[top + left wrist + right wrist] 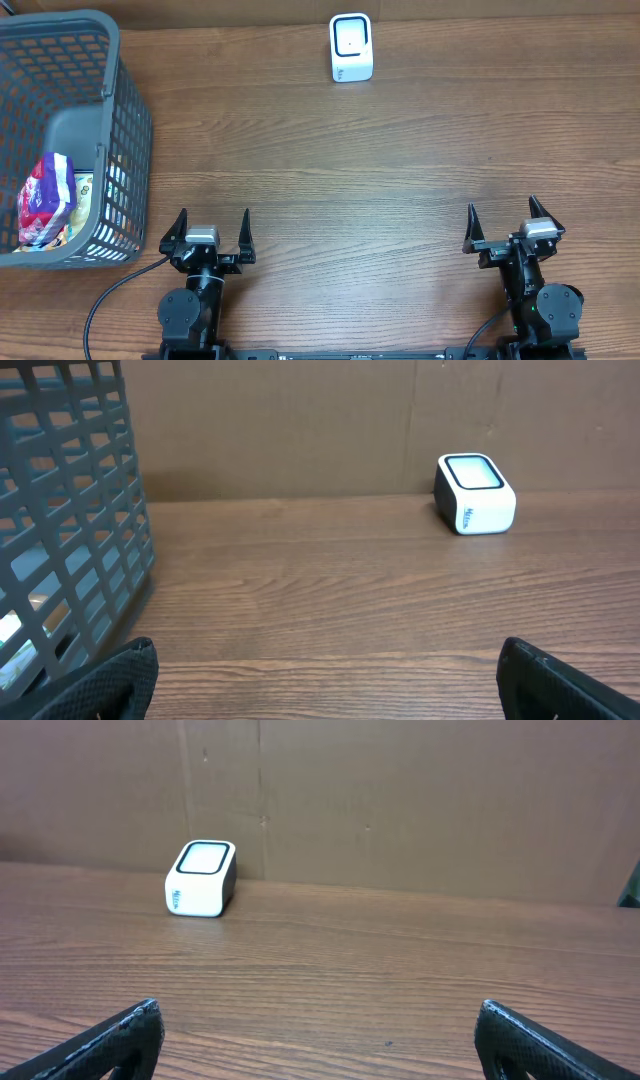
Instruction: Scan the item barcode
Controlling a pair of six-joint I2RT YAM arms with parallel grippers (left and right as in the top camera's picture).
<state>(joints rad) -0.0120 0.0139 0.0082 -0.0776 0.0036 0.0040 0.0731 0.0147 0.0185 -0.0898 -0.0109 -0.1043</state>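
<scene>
Nothing scanned yet: my left gripper [207, 233] and right gripper [507, 226] hang wide and empty, snack packet [45, 200] in the basket [130, 130], scanner [351, 47] waiting.

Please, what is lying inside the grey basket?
Inside the grey basket lies a purple and red packet. Beside it a second, pale packet shows partly; the first one and the mesh wall cover the rest.

The overhead camera looks straight down on the whole counter [330, 160]. Both wrist cameras sit low near its front edge, facing the cardboard wall [420, 800]; all three views share the white scanner [351, 47].
</scene>
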